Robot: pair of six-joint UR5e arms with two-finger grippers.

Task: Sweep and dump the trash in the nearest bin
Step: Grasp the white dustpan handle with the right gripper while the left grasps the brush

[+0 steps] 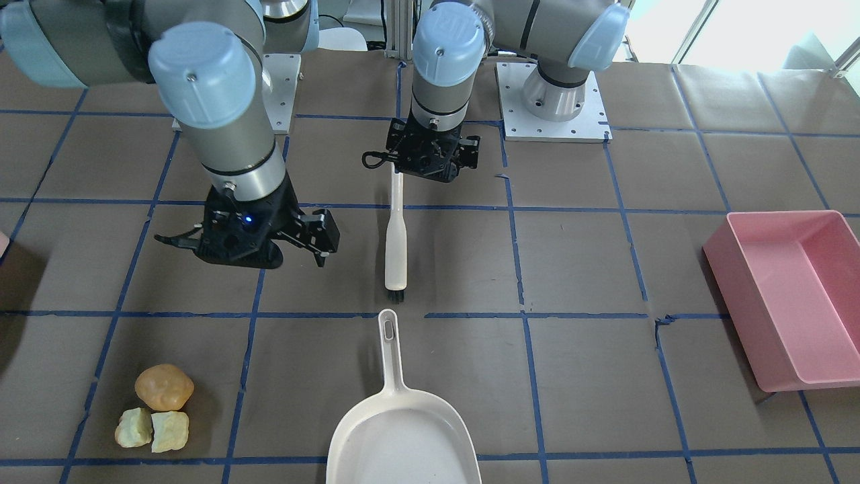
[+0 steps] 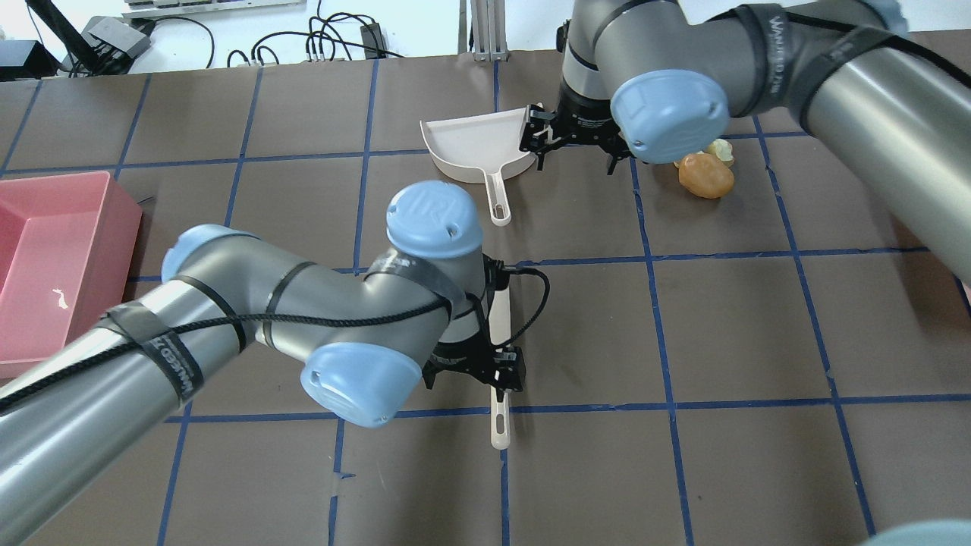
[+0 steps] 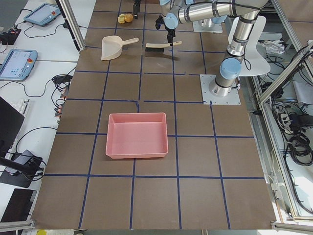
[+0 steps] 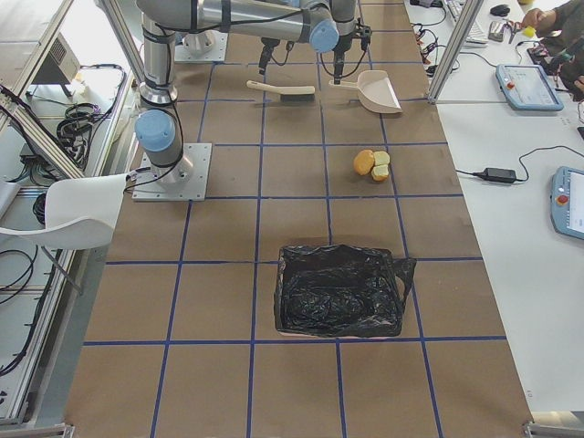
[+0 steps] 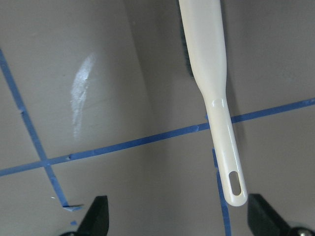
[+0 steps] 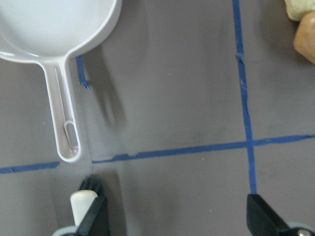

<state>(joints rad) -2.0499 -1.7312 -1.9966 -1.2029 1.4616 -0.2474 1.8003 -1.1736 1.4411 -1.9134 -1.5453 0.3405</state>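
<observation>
The trash is a tan-brown lump [image 1: 164, 386] with two pale yellow-green chunks [image 1: 133, 427] [image 1: 169, 431] beside it on the table. The lump also shows in the overhead view [image 2: 705, 175]. The cream brush [image 1: 395, 249] lies flat, and the cream dustpan [image 1: 403, 440] lies just beyond its bristle end. My left gripper [image 1: 430, 168] hangs open above the brush handle [image 5: 224, 132] without touching it. My right gripper [image 2: 574, 148] is open and empty, hovering between the dustpan handle [image 6: 64, 123] and the trash [image 6: 306, 37].
A pink bin [image 1: 736, 302] stands at the table's end on my left side [image 2: 125, 220]. A bin lined with a black bag [image 4: 339, 290] stands at the end on my right, on the same side as the trash. Blue tape lines grid the brown table.
</observation>
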